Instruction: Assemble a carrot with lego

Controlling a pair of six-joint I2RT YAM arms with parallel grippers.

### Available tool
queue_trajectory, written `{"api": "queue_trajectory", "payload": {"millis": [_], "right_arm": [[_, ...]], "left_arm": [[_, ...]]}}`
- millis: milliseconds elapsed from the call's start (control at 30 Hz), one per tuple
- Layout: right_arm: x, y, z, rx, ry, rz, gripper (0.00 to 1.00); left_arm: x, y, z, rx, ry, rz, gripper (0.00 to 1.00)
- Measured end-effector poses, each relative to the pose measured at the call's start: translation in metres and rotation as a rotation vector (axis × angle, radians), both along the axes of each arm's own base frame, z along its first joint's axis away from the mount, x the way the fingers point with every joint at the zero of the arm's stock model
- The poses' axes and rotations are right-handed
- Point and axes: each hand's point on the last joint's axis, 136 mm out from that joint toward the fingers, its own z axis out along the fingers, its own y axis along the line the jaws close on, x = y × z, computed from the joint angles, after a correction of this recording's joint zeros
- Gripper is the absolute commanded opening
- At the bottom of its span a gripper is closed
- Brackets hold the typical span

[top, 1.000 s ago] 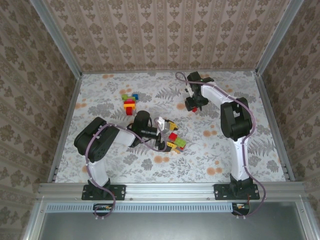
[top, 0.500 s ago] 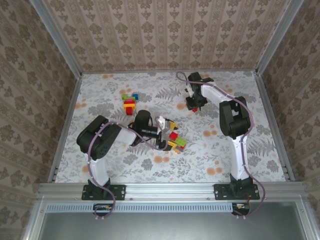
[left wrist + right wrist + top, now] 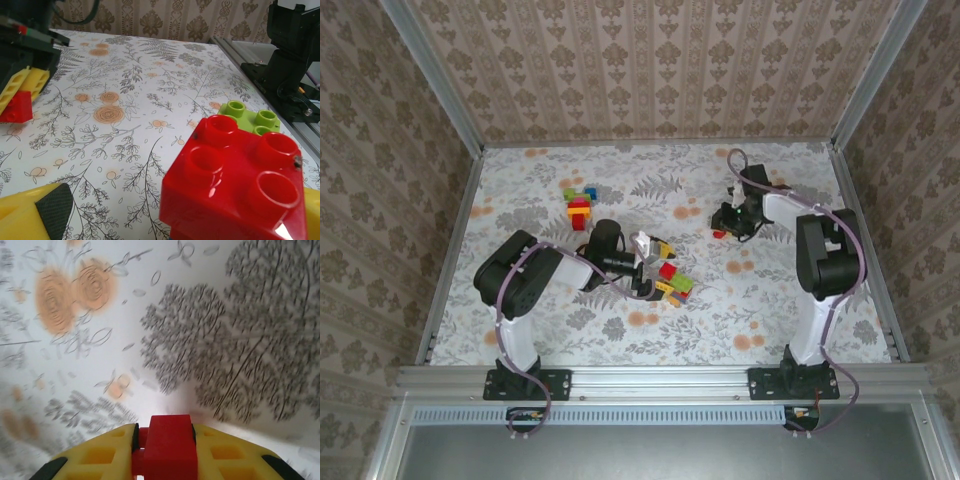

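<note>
Clamping a red brick (image 3: 165, 452), the right gripper (image 3: 164, 434) is loaded; left gripper (image 3: 649, 266) stands spread (beside loose bricks (image 3: 672, 281)); carrot appears largely unassembled.

A floral tablecloth (image 3: 620, 340), white with grey ferns and orange blossoms, covers the table. Walls of damask wallpaper (image 3: 650, 70) close it in at 9, 12 and 3 o'clock. An aluminium rail (image 3: 660, 378) runs along the 6 o'clock edge.

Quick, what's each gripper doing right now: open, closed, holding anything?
Left gripper: open, gripping nothing.
Right gripper: closed on a small red plastic brick.
</note>
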Motion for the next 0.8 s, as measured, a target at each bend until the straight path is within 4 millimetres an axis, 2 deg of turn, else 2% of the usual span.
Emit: {"api": "queue_trajectory", "payload": {"millis": [133,267,533,800], "right_arm": [[-0.019,0.013,0.016,0.130,-0.020,-0.034,0.30],[-0.033,0.018,0.024,0.185,-0.020,-0.051,0.31],[-0.062,0.015,0.009,0.185,0.035,-0.070,0.31],[-0.077,0.006,0.001,0.126,0.069,-0.084,0.36]], "left_arm": [[0.000,0.000,0.000,0.000,0.000,0.000,1.00],[0.000,0.000,0.000,0.001,0.004,0.001,1.00],[0.000,0.000,0.000,0.001,0.007,0.001,1.00],[-0.001,0.000,0.000,-0.001,0.012,-0.005,1.00]]}}
